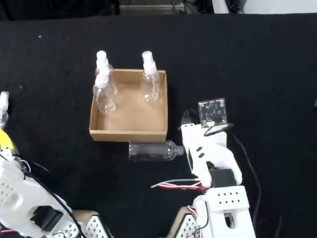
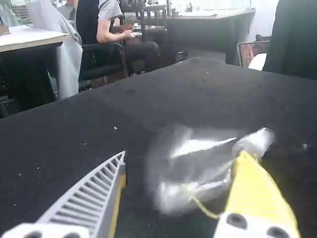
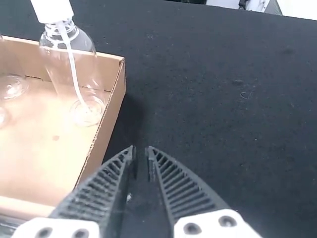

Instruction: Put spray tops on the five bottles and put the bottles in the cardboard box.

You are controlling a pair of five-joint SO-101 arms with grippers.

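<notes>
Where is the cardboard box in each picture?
High view: cardboard box left of middle, bottles inside.
Right wrist view: cardboard box beside the right gripper.
Left wrist view: black table, another bottle.
Shared landmark: the spray bottle in the box's corner.

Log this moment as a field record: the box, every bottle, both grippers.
box: cardboard box, open top, mid-table
in box: back-left bottle, left bottle, back-right bottle, all upright with spray tops
outside box: topless bottle lying on its side in front of the box
fifth bottle: at the table's left edge, white top on
left gripper: fingers apart, fifth bottle between them, blurred
right gripper: fingers together, empty, beside the box's right wall
</notes>
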